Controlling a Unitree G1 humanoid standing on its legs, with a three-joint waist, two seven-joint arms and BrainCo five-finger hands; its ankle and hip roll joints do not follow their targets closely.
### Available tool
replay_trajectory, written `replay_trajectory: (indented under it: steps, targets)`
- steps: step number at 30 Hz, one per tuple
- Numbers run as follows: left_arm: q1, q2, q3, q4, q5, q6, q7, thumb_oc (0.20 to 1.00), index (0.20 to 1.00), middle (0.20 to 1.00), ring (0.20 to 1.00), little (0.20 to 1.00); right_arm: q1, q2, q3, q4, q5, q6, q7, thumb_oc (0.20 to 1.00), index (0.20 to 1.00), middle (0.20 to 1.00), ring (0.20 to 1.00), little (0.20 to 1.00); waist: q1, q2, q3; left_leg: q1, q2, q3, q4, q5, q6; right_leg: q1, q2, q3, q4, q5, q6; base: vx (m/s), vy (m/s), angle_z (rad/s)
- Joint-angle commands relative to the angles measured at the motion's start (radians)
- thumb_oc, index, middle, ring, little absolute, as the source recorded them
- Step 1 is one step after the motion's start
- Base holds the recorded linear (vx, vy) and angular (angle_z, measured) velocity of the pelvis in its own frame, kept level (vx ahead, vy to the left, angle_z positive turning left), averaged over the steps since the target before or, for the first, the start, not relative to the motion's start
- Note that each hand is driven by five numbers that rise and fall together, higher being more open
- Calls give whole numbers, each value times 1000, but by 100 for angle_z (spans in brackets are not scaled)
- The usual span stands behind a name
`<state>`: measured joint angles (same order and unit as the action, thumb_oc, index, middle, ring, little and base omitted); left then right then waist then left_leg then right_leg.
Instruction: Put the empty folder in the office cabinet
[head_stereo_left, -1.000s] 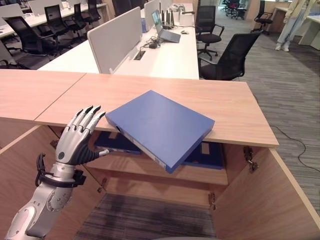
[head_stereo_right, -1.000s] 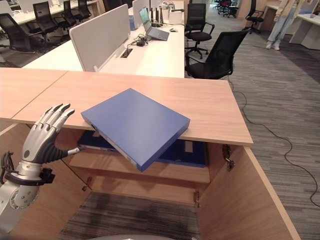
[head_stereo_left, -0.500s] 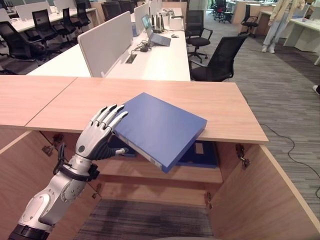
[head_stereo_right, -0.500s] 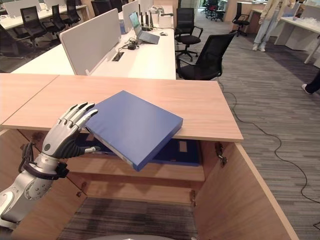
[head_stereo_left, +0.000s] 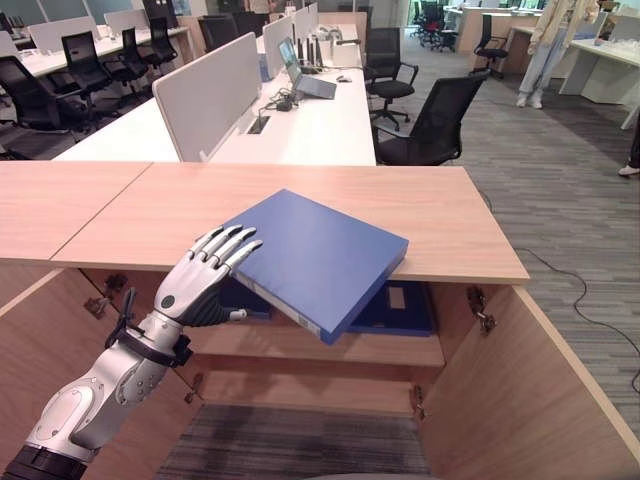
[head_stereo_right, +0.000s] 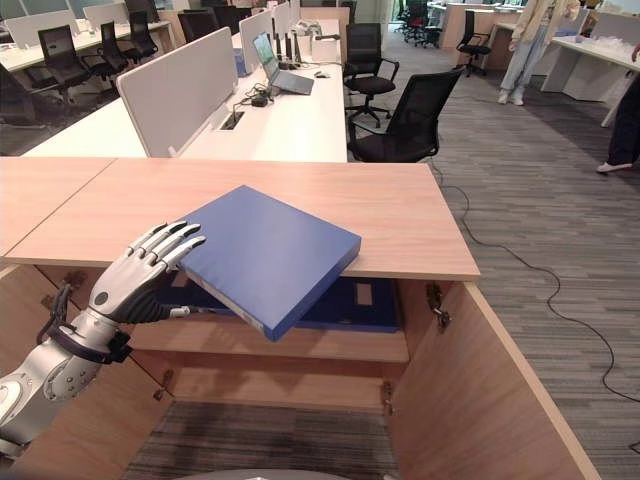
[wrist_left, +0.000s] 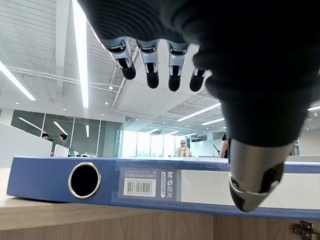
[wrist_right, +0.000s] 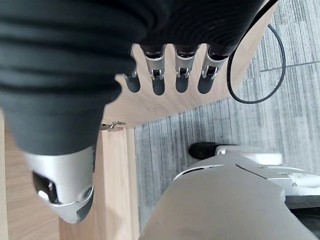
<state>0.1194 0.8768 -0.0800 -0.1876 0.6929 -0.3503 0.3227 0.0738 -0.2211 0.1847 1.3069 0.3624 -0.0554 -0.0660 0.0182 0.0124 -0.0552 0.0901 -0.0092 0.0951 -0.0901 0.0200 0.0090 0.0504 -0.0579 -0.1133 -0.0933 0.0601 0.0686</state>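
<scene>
The folder (head_stereo_left: 320, 255) is plain mid-blue on its cover, and its spine (wrist_left: 165, 184) carries a white label with a black barcode and a silver-rimmed dark round hole. The worktop (head_stereo_left: 440, 215) is light brown wood with a faint straight grain, and the open cabinet doors (head_stereo_left: 520, 390) show the same wood tone. Inside the cabinet lies another folder (head_stereo_left: 400, 305), darker blue with a pale label. The left robot hand (head_stereo_left: 195, 285) is silver with dark fingertips. The right robot hand (wrist_right: 65, 90) has a dark ribbed cover. The carpet (head_stereo_left: 290, 440) is grey with fine darker streaks. The desks behind (head_stereo_left: 310, 125) are white, with black chairs (head_stereo_left: 440, 120).
</scene>
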Motion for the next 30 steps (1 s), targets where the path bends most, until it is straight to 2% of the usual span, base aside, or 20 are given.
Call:
replay_trajectory:
  steps: [1,4,30]
  targets:
    - [-65,53,-18,-6,12,-4,15,1000,1000,1000,1000,1000,-59,7,19,48,-13,-15,-2,1000,1000,1000,1000,1000,-16,-61,-19,-19,-31,-86,3,-102,-7,5,8,55,6,-47,33,0,0,0]
    - [-88,42,-42,9,17,2,16,1000,1000,1000,1000,1000,-58,7,20,50,-16,-14,-5,1000,1000,1000,1000,1000,-21,-60,-22,-12,-30,-86,3,-113,-6,8,9,59,6,-54,34,14,3,-1]
    - [-249,-28,-209,93,61,24,15,1000,1000,1000,1000,1000,-71,3,30,56,-20,-7,-22,1000,1000,1000,1000,1000,-37,-63,-28,-16,-32,-77,3,-106,-1,0,7,68,6,-43,34,-3,1,0]
